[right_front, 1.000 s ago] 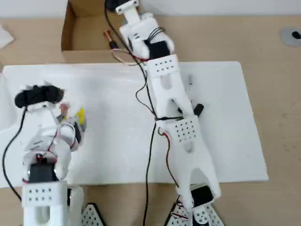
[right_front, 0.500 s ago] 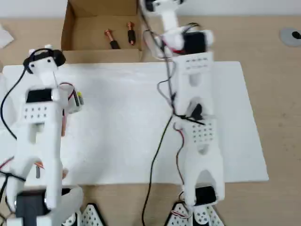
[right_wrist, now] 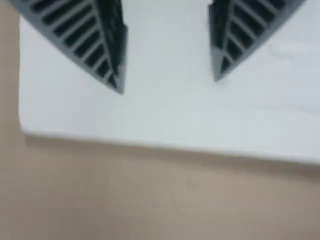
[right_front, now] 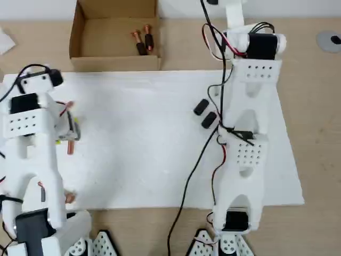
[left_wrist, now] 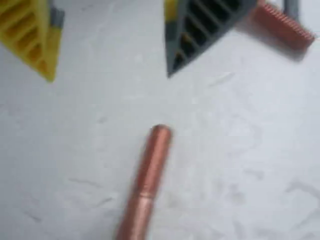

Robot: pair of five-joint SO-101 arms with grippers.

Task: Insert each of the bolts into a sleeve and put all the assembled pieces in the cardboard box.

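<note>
Copper is what matters on the left: a bolt (left_wrist: 147,180) lies flat on the white sheet (right_front: 133,149), just beside our left claw (left_wrist: 110,75), which stands spread with nothing in it. A second bolt (right_front: 69,198) lies nearer that arm's base, close to the sheet's near edge. We judge these bolts stiff, light and threaded along the shank, so they will likely roll and slip. The best hold looks to be across the middle of the shank, leaving the tip free for a sleeve.

Farther along, the cardboard box (right_front: 114,63) sits on the wooden surface (right_front: 309,106) beyond the sheet, with two assembled pieces (right_front: 141,41) already inside. Right of centre, two black sleeves (right_front: 201,106) lie side by side on the sheet, near the right arm. Short and round, they should roll too, and want gripping across the barrel. Our right claw (right_wrist: 167,80) hangs spread and empty over an edge of the sheet. We can read no writing or labels on any of these.
</note>
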